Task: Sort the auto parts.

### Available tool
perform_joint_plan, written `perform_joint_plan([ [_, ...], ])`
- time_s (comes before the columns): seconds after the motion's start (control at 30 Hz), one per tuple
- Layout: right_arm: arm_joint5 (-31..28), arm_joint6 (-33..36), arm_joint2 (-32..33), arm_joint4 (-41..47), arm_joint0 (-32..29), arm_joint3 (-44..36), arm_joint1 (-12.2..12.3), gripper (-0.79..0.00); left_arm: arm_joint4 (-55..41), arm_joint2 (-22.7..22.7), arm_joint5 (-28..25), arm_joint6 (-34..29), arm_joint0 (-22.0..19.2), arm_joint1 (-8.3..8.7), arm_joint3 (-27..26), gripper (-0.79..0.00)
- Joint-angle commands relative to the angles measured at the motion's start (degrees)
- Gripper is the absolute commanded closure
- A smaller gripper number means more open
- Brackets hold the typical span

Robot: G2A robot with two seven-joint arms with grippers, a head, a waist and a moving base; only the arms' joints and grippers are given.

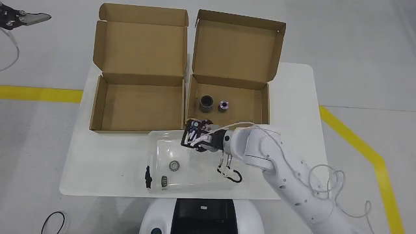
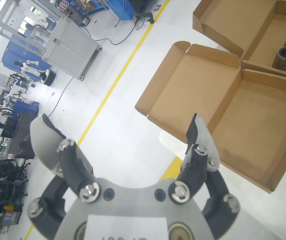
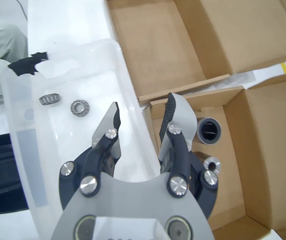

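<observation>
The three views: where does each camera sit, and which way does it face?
Top view: above the arms, facing down at table, boxes, clear bin; right arm shows.
Left wrist view: beside the table, facing floor and boxes; open left gripper shows.
Right wrist view: over the bin, facing down; open right gripper shows.
All share the dark sleeve.

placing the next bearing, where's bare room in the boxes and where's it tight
The empty cardboard box is bare wall to wall. In the other box, the floor between the silver bushing and the wall farthest from the empty box is free. Crowded: beside the dark sleeve and bushing, where the open right end effector hovers.
</observation>
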Motion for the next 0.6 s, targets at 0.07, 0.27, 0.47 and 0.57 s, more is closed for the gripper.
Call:
perform_joint_plan([
  [0.07, -1.3, -0.3, -3.4, -0.8, -0.8, -0.1, -0.2, -0.329, 0.0, 0.0, 0.0, 0.0, 0.0, 0.0, 0.0, -0.785],
  [0.27, -1.6, -2.2, -6.0, -0.4, -0.7, 2.9, -0.7, -0.329, 0.0, 0.0, 0.0, 0.0, 0.0, 0.0, 0.0, -0.785],
  [0.47, -2.6, -6.2, -7.8, 0.1, 0.8, 6.3, -1.3, -0.354, 0.0, 0.0, 0.0, 0.0, 0.0, 0.0, 0.0, -0.785],
  [0.57, -2.6, -6.2, -7.8, 0.1, 0.8, 6.3, -1.3, -0.354, 0.0, 0.0, 0.0, 0.0, 0.0, 0.0, 0.0, -0.785],
])
